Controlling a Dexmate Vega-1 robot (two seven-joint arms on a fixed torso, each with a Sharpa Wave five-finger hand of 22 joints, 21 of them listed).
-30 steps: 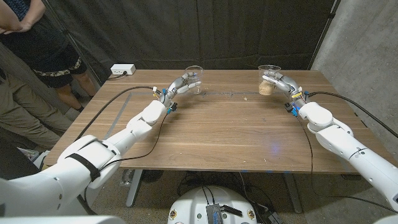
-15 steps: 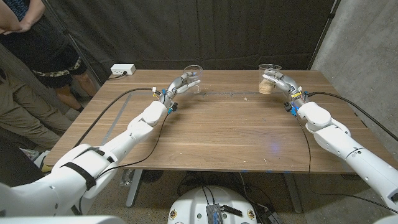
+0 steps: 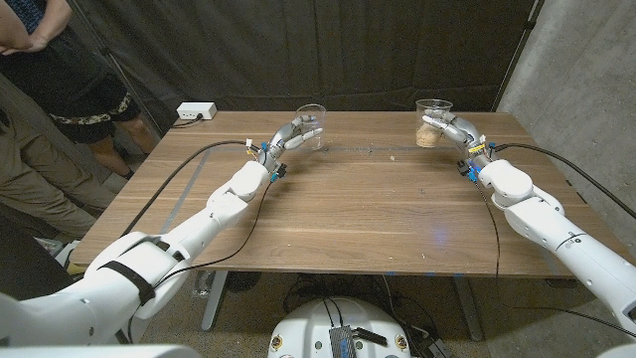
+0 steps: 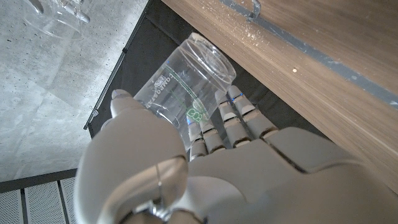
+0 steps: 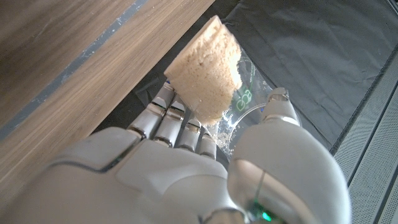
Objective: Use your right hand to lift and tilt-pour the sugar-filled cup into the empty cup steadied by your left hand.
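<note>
Sugar cup [image 3: 431, 123] upper right of head frame, gripped by right hand [image 3: 454, 131], seemingly just off the desk [image 3: 348, 209]. Empty cup [image 3: 311, 126] upper middle, upright, left hand [image 3: 291, 135] wrapped round it. Cups well apart. Both grasps done; carry-over and pour left. Right wrist view shows sugar packed to about half the cup [image 5: 211, 68]; left wrist view shows print on the bare cup [image 4: 186, 87]

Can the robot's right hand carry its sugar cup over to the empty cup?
Probably yes: the right hand grips the clear plastic sugar-filled cup, and bare wooden table lies between it and the empty clear cup.
</note>
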